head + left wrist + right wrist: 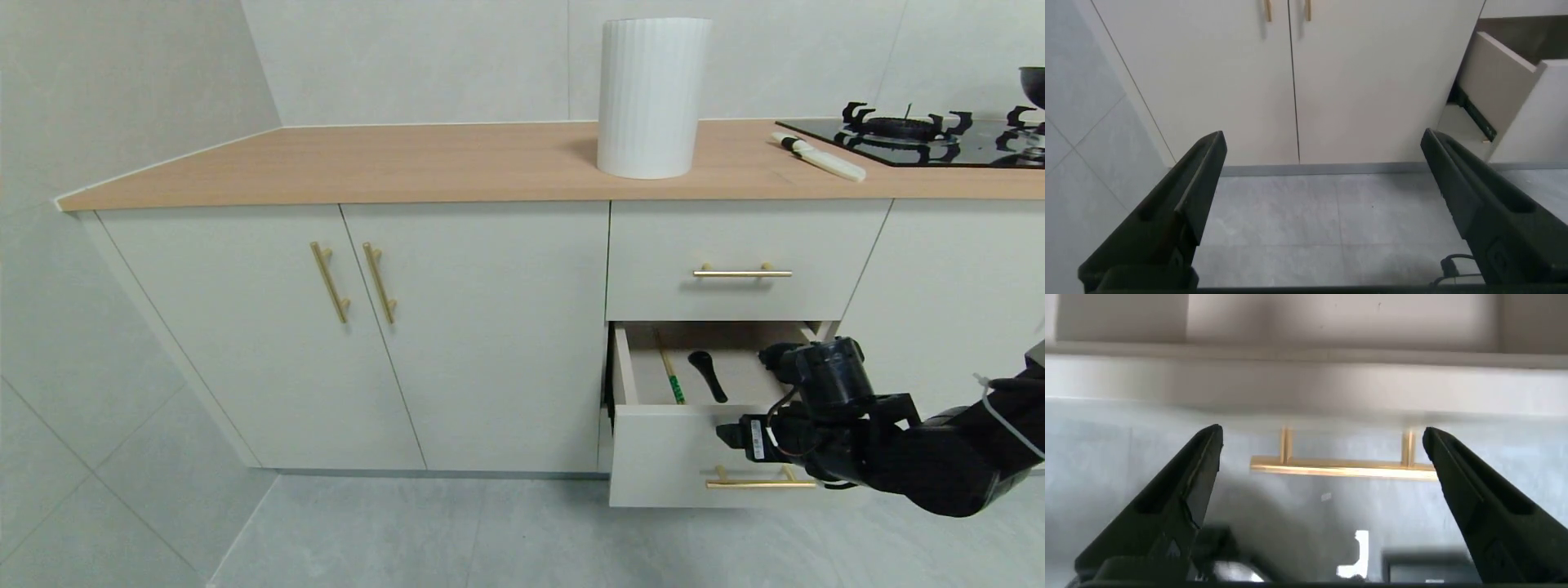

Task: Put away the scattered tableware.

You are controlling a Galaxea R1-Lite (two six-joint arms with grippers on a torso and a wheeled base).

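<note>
The lower drawer point(694, 457) stands pulled out. Inside it lie green-tipped chopsticks point(671, 377) and a black spoon point(709, 376). A white utensil with a dark tip point(819, 157) lies on the wooden counter point(408, 163), beside the stove. My right gripper point(739, 437) point(1323, 498) hovers open just in front of the drawer front, its fingers on either side of the gold handle point(1343, 465) point(759, 483) without touching it. My left gripper point(1323, 212) hangs open and empty low over the floor, facing the cabinet doors point(1290, 73).
A tall white ribbed canister point(651, 96) stands on the counter above the drawers. A black gas hob point(922, 131) is at the far right. The upper drawer point(741, 261) is closed. A wall bounds the counter's left end; grey tiled floor point(408, 531) lies in front.
</note>
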